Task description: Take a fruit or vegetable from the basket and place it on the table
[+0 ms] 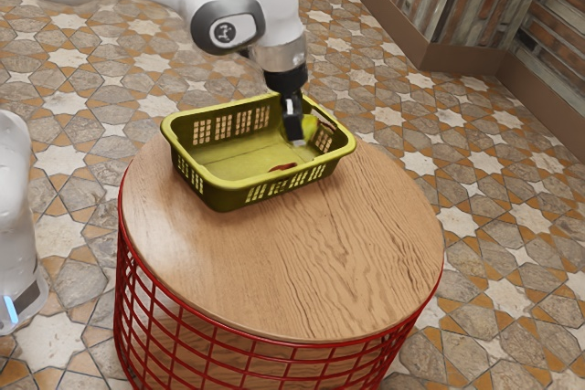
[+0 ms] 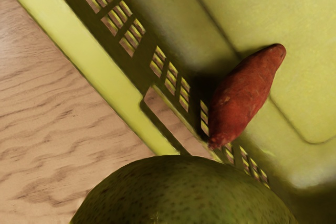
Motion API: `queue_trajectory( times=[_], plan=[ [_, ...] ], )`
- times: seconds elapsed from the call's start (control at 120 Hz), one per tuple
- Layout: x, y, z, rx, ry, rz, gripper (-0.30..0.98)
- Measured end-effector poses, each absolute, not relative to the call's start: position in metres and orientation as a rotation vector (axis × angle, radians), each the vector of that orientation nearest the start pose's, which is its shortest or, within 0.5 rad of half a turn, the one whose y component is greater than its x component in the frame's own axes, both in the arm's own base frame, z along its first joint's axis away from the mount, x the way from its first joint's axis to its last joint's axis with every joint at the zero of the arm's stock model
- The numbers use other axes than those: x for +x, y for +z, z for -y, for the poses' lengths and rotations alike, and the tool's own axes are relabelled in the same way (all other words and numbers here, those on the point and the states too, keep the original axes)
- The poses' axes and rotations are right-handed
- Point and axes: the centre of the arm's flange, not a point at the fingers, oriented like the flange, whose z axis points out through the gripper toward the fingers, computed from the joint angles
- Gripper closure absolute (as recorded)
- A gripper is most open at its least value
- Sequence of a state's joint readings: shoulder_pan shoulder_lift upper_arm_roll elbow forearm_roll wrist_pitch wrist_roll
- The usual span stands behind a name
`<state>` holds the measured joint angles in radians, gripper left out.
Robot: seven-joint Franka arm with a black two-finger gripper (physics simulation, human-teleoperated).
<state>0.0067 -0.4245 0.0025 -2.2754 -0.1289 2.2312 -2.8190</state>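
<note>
The gripper (image 1: 294, 131) points down inside the yellow-green basket (image 1: 210, 173), near the end at the exterior view's right. Right at it is a green fruit (image 1: 312, 126), partly covered by the gripper. In the wrist view the same speckled green fruit (image 2: 184, 195) looms large and rounded at the lower edge, close under the hand or held. Whether the gripper is shut on it is hidden. A red-brown sweet potato (image 2: 245, 97) lies on the basket floor against the slotted side wall; the near wall of the basket mostly hides this sweet potato (image 1: 283, 167) in the exterior view.
The basket stands on a round wooden table (image 1: 302, 253) with a red wire frame (image 1: 228, 349). Its raised rim (image 2: 79, 51) surrounds the hand's low position. Bare wood lies in front of the basket, toward the exterior view's bottom and right.
</note>
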Motion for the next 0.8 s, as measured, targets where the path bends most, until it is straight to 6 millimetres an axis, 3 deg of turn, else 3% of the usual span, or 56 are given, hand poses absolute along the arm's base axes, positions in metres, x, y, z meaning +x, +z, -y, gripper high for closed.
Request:
queue_trajectory(
  times=[0.108,0.233,0.358,0.558,0.675,0.8],
  plan=[
    [0.462,0.582,0.036,0.5,0.057,-2.676,0.39],
    [0.48,0.574,0.09,0.667,0.112,-2.664,0.4],
    [0.481,0.564,0.119,0.751,0.126,-2.659,0.39],
    [0.506,0.529,0.13,0.795,0.09,-2.717,0.39],
    [0.515,0.523,0.13,0.797,0.08,-2.725,0.39],
    [0.516,0.533,0.13,0.812,0.108,-2.701,0.16]
  ],
)
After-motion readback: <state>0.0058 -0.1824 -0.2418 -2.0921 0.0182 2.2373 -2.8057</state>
